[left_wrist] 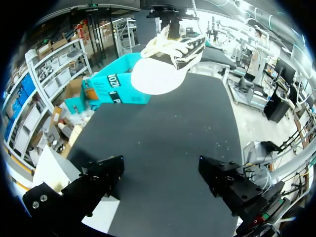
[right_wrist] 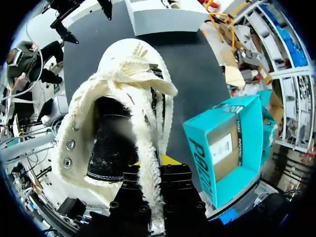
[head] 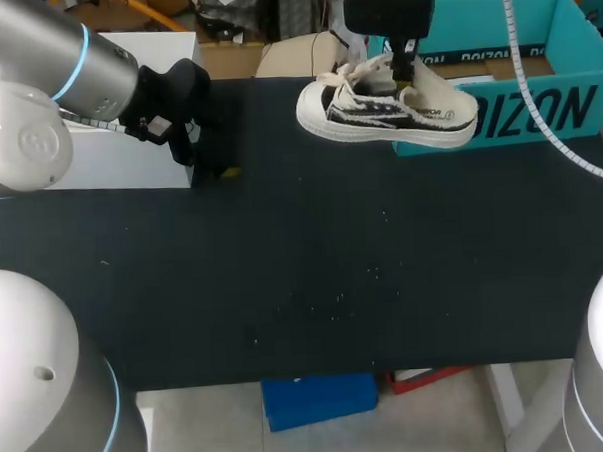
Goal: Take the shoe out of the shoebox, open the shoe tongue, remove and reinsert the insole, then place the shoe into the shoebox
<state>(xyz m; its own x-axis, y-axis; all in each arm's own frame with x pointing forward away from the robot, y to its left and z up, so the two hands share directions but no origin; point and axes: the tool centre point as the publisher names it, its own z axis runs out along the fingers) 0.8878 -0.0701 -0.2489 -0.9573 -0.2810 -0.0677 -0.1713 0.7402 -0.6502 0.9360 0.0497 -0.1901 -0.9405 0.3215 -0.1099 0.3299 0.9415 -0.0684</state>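
Right gripper [right_wrist: 152,174]: black fingers closed on one side wall of the shoe [head: 377,113], near the heel opening, with a yellow tip showing inside.

Shoe: held off the table [head: 303,266] in the upper middle of the head view, toe pointing left and heel overlapping the left end of the shoebox [head: 567,109]. It is outside the box. Cream canvas with frayed, fuzzy edges, a dark tongue, metal eyelets, loose pale laces and a smooth white oval sole.

Shoebox: upper right of the head view. Teal cardboard, rectangular, open-topped, plain brown inside.

Left gripper [left_wrist: 160,170]: upper left of the head view, beside a white box [head: 119,164]. Its fingers are spread wide and hold nothing, well apart from the shoe.

Table: matt black with pale specks.

Hazards, as judged:
- The hold is on a single soft, thin wall, so the canvas may fold or slide out.
- The hanging toe may swing.
- When set down, the shoe could roll onto its side.
- No second support is near.
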